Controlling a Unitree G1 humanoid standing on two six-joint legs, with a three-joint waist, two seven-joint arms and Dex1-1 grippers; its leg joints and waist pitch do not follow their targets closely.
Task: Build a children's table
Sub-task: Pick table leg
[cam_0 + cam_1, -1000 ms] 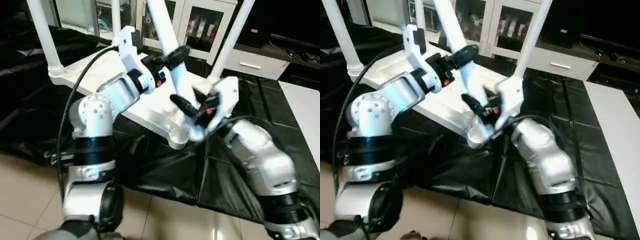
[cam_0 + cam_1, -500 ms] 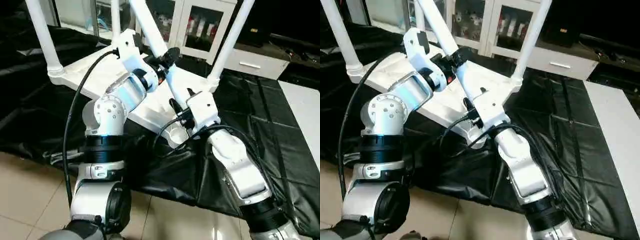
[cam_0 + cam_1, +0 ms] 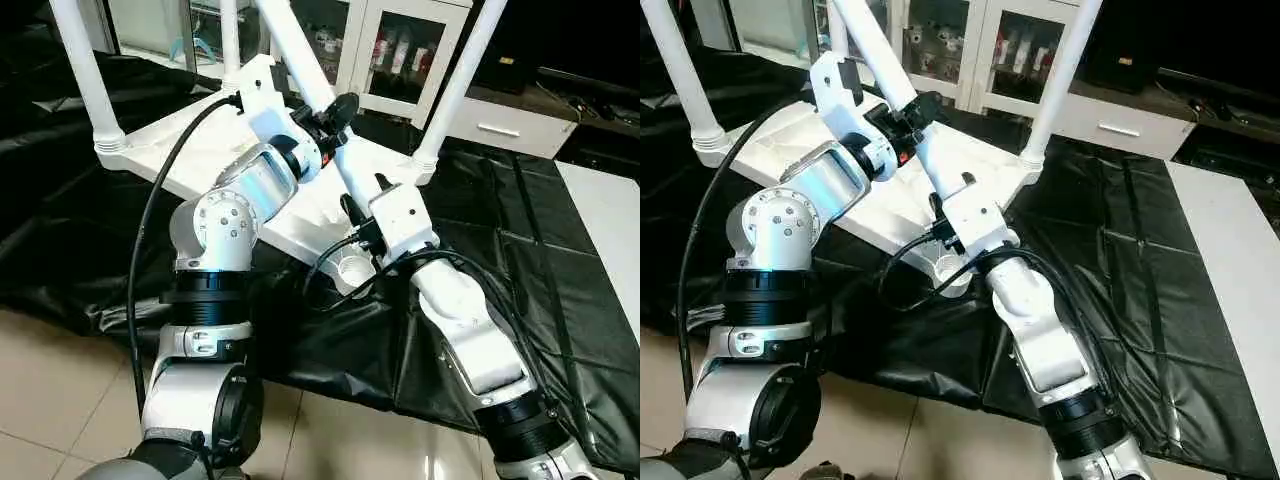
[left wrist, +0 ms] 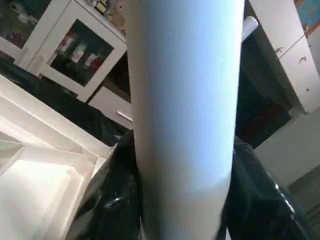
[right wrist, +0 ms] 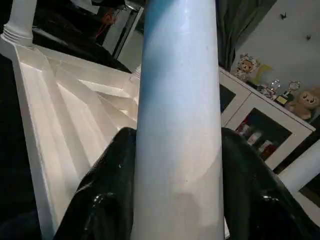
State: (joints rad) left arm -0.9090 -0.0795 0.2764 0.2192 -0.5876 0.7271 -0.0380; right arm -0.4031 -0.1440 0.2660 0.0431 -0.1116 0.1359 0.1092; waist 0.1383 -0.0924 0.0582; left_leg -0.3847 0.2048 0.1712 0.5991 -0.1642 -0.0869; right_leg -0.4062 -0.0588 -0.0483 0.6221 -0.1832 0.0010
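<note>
The white tabletop lies upside down on a black-covered work surface, its ribbed underside facing up. Three white legs already stand upright in corner sockets: one at the far left corner, one at the back, and one at the right corner. The near corner socket is a round open cup at the tabletop's front edge, just above the black cover.

The fourth leg slants from the upper middle of the head views down toward that near socket, and both arms hold it. The left gripper grips the leg higher up; in the left wrist view its black fingers press against both sides of the white tube, so it is pinching the leg. Lower on the same leg, the right gripper is clamped around it just above the near socket; the right wrist view shows its black fingers hugging the tube on either side, with the ribbed underside of the tabletop behind. Whether the leg's lower end has entered the socket cannot be told, since the right gripper and its cables cover it.

Behind the work surface stand white cabinets with glass doors, and pale floor tiles show at the lower left.
</note>
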